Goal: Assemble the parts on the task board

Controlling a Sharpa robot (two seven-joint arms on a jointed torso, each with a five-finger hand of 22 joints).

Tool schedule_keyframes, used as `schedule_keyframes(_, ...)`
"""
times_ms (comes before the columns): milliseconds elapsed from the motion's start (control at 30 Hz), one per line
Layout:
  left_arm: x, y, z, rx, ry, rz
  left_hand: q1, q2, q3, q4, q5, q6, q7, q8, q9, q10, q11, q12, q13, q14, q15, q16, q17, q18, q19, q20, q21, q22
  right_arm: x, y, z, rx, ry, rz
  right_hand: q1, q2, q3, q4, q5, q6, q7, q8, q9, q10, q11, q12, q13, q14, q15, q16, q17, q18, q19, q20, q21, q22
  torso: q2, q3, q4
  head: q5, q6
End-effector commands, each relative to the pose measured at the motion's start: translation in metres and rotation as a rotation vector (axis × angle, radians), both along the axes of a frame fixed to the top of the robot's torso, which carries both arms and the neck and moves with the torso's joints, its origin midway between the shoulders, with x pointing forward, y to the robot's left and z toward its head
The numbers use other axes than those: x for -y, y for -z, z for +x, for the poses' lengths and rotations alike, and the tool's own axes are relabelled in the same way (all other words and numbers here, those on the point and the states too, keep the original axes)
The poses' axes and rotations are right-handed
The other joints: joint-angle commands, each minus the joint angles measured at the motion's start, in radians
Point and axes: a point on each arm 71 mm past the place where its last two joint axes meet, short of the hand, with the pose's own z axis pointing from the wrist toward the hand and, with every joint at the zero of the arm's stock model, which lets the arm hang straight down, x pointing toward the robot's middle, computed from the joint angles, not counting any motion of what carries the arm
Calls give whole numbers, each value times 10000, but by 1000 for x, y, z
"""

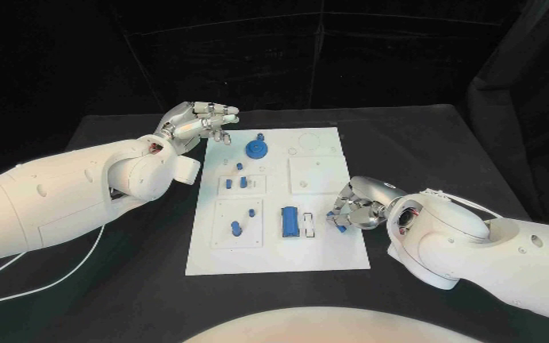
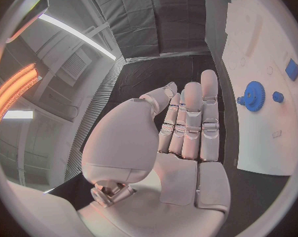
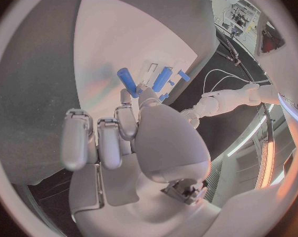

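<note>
With the left hand [image 1: 201, 123] open and idle, the right hand [image 1: 357, 210] pinches a blue part [image 1: 339, 221] at the task board [image 1: 315, 256]'s right edge, likely needing alignment over its slot next.

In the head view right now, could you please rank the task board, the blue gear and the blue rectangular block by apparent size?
1. task board
2. blue rectangular block
3. blue gear
The block and gear look close in size, so their order is unsure.

A matt white plastic-looking task board [image 1: 326, 200] is being seen on black matt cloth [image 1: 435, 144]; smooth blue plastic-looking parts [image 1: 290, 221] are lying on it.
</note>
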Motion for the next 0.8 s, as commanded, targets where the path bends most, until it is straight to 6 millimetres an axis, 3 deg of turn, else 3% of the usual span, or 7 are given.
schedule_keyframes(33,2,-1,-1,19,151,-108,-25,41,-9,-46,33,-46,-7,55,-13,-94,-5,47,-11,-58,19,16,-16,128,-28,42,-61,-10,-3,0,1,-200,332,684,-189,-90,33,54,52,137,-61,69,46,86,-83,136,114,805,-70,45,1427,-43,-33,-64,16,5,3,3,4,14,-17)
schedule_keyframes(267,2,-1,-1,4,175,-114,-29,43,-6,-54,33,-49,-5,63,-14,-99,-4,54,-14,-61,19,19,-22,128,-29,42,-62,-8,-13,6,5,-512,258,593,-448,-273,200,279,60,343,-157,154,143,121,-157,96,85,812,-127,57,1456,-53,-5,-105,42,65,-2,2,0,33,-81)
schedule_keyframes(433,2,-1,-1,-10,200,-120,-29,43,-6,-54,33,-49,-5,63,-14,-99,-4,54,-14,-61,19,19,-22,128,-29,42,-62,-8,-20,9,7,-813,167,512,-827,-369,232,584,346,537,-249,238,238,221,-229,146,106,822,-181,78,1499,-66,34,-149,77,136,5,2,-4,41,-100)
schedule_keyframes(800,3,-1,-1,-35,233,-124,-29,43,-6,-54,33,-49,-5,63,-14,-99,-4,54,-14,-61,19,19,-22,128,-29,42,-62,-8,-29,12,10,-957,412,607,-1102,-411,251,825,354,694,-320,318,334,319,-286,287,208,830,-230,93,1533,-77,65,-197,103,193,2,6,1,71,-131)
